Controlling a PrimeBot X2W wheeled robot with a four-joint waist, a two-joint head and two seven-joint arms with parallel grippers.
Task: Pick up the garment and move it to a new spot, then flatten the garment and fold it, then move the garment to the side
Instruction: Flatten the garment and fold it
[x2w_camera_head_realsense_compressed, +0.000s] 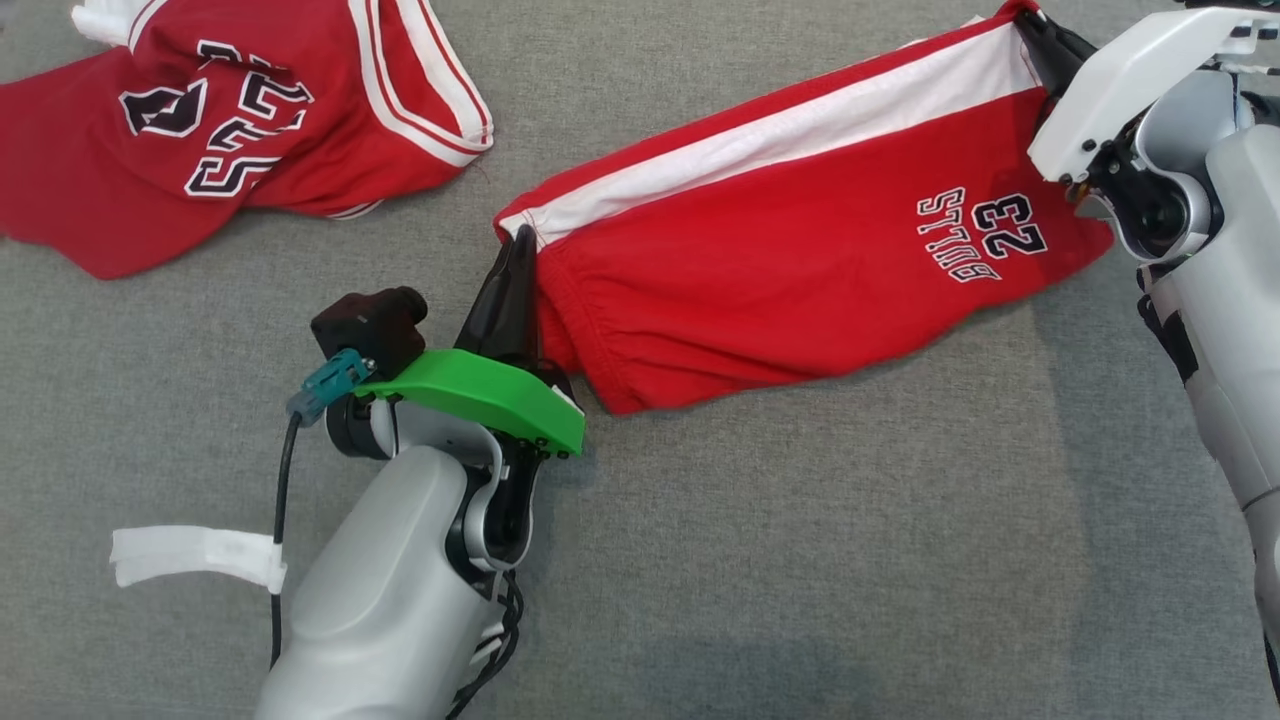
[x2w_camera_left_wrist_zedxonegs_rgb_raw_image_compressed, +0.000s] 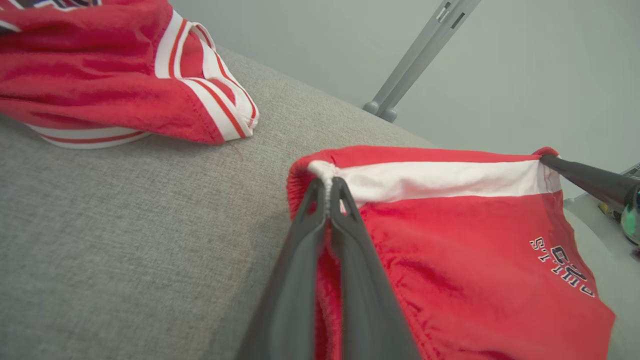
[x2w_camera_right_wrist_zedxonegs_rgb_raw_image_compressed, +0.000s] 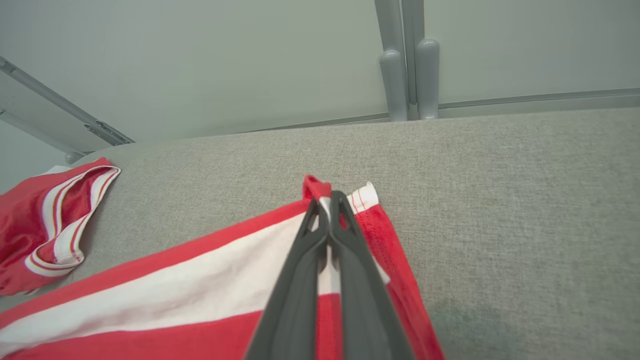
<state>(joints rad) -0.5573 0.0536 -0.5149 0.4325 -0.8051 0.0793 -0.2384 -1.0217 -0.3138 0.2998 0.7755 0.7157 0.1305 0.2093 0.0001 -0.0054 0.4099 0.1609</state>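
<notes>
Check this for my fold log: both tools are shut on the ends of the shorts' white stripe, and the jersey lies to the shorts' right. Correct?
No. The jersey lies to the left of the shorts, as the head view shows. The rest holds: left tool and right tool are both shut on the ends of the white stripe.

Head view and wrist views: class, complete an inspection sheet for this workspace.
Surface: grey fabric surface, flat.
Job's things: red shorts with a white side stripe, held stretched along the stripe.
Clutter: red jersey, crumpled, apart from the shorts.
Grippers: left gripper shut on the shorts' gathered end; right gripper shut on the opposite end.
Cables: black cable beside the left forearm, tagged with white tape.
Surroundings: pale wall, grey posts behind.
</notes>
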